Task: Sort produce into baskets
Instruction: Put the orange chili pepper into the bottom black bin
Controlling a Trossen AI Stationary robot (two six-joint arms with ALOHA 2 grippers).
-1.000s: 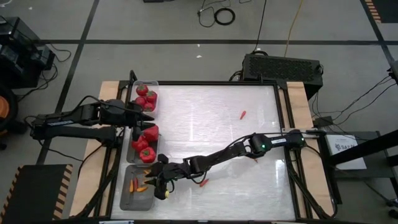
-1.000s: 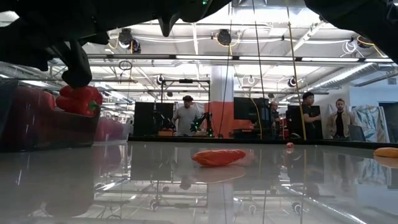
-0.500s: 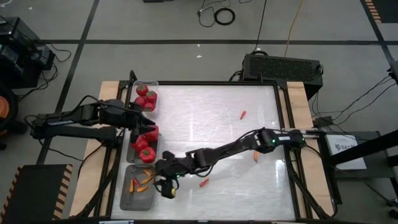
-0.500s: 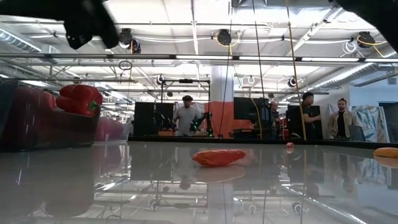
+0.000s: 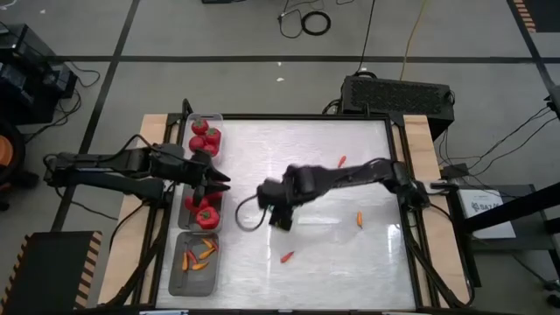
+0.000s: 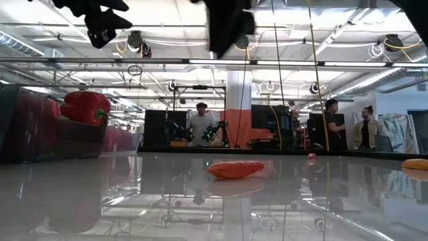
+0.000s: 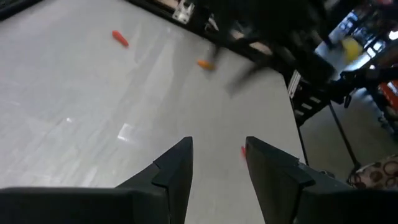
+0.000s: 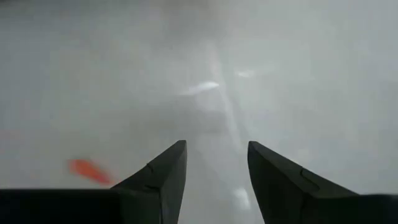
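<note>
Three clear baskets stand in a row along the table's left edge. The far one (image 5: 206, 135) holds red tomatoes. The middle one (image 5: 202, 208) holds red bell peppers, one of which shows in the low view (image 6: 85, 107). The near one (image 5: 195, 262) holds small chilies. Three chilies lie loose on the table: a red one (image 5: 342, 161) far off, an orange one (image 5: 359, 219) at the right, and a red one (image 5: 286, 256) (image 6: 235, 169) (image 8: 87, 169) near the front. My left gripper (image 5: 220, 185) (image 7: 217, 155) hangs open and empty over the middle basket. My right gripper (image 5: 280, 219) (image 8: 216, 162) is open and empty, high over the table's middle.
The table top (image 5: 350, 262) is white and glossy, with a dark frame around it. People and equipment stand in the room beyond the far edge (image 6: 200, 127). A black box (image 5: 398, 94) sits behind the table.
My right gripper has swung from the near basket up and toward the table's middle, open and empty. My left gripper has stayed high above the bell peppers in the middle basket and shifted a little toward the near edge. The produce has stayed where it was.
</note>
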